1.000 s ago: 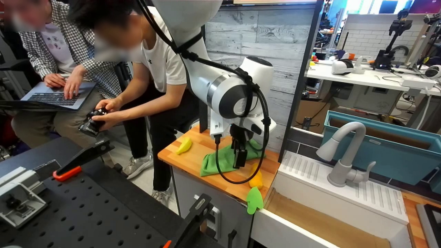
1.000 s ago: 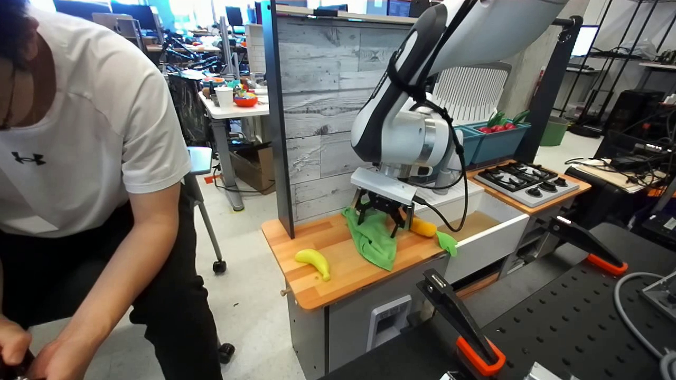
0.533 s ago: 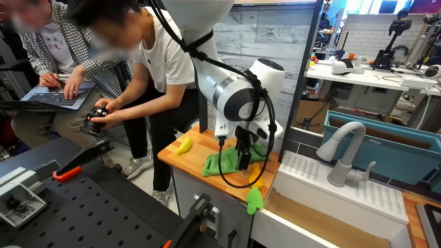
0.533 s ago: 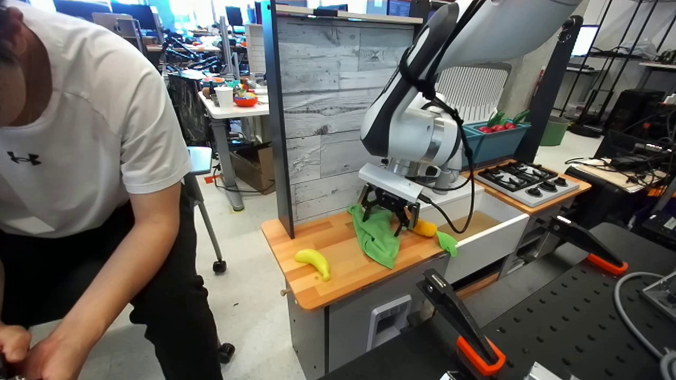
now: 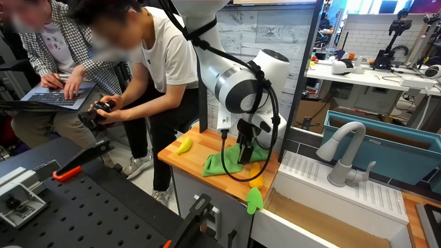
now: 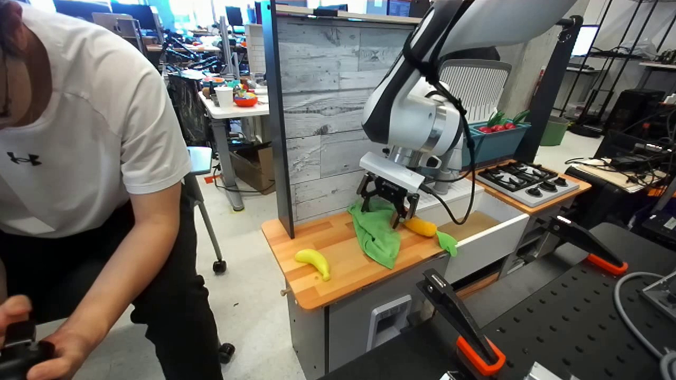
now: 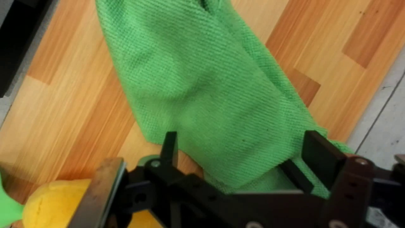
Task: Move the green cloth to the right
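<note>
We judge the green cloth [image 6: 377, 240], right of the banana [image 6: 315, 259] in both exterior views and under our spread gripper [image 7: 241, 141], light and limp, best pinched along its banana-side fold [image 7: 264, 69].

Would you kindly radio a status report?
Black two-finger gripper open. Crumpled green fabric cloth beneath, ungripped. Elongated yellow-orange object beside cloth, possibly in the way.
</note>
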You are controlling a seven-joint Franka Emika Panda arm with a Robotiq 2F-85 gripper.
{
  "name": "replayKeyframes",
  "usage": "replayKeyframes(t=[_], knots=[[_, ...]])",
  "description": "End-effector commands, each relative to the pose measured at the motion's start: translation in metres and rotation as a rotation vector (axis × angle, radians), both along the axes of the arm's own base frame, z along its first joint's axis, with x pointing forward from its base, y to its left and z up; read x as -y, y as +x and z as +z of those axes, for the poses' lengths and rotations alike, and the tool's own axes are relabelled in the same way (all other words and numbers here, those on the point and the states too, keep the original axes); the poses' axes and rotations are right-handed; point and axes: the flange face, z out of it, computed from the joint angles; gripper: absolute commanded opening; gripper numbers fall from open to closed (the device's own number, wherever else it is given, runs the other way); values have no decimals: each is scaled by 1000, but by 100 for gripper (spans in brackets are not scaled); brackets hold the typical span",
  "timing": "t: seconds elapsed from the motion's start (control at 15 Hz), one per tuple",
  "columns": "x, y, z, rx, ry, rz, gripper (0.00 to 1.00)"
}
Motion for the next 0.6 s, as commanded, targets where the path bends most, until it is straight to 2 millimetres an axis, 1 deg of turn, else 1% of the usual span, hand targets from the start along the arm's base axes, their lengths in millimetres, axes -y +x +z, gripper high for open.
replayKeyframes(t=[0.0, 0.27, 0.33, 0.4, 0.53], knots=[[-1, -11, 30, 28, 6, 30, 100], [3, -31, 64, 41, -27, 112, 100], [1, -12, 40, 30, -21, 77, 100], [1, -14, 45, 29, -22, 82, 100], [1, -14, 44, 29, -21, 82, 100]])
